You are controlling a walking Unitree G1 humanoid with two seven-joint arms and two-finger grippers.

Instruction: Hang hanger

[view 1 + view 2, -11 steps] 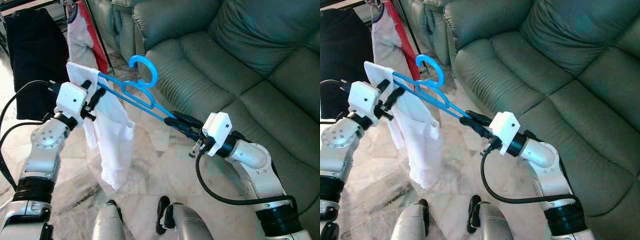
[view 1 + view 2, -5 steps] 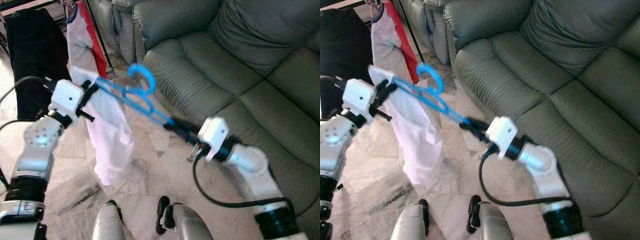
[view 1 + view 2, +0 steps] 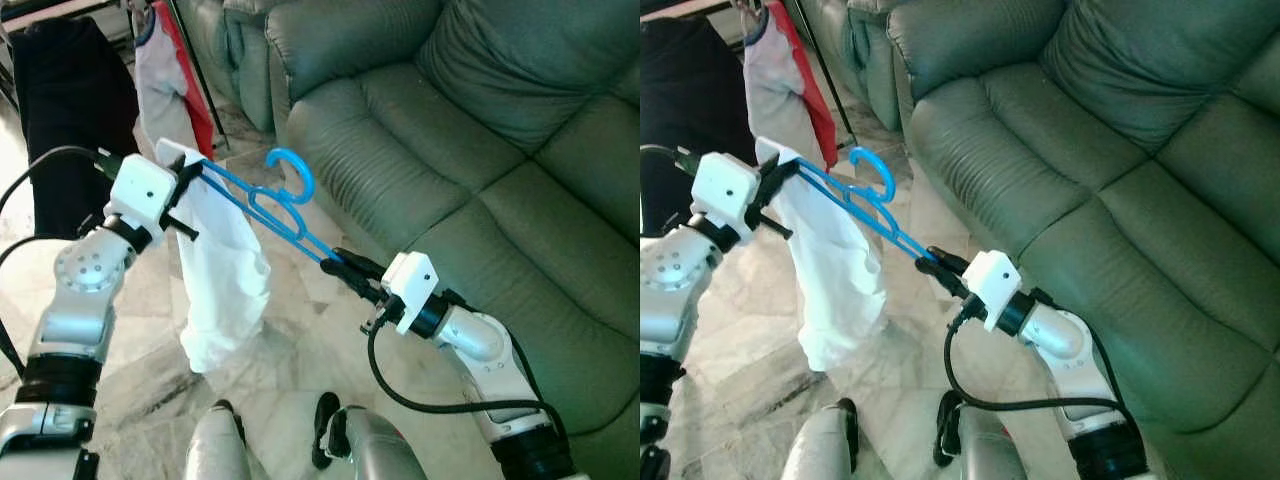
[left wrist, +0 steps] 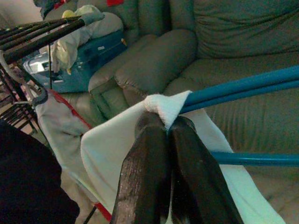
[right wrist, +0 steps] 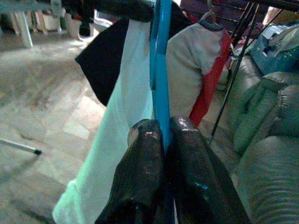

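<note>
- Blue plastic hanger [image 3: 270,200] with a white cloth garment [image 3: 220,285] draped on one end spans the air between both grippers, before the green leather sofa [image 3: 480,120].
- Left gripper [image 3: 190,180] is clamped on the cloth-covered end; right gripper [image 3: 340,263] pinches the bare end.
- Carrying step, I judge; next needs the garment's other side put over the bare end.

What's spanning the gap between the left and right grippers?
In the left eye view, the blue hanger spans it, left gripper to right gripper, a white garment draped at the left end.
</note>
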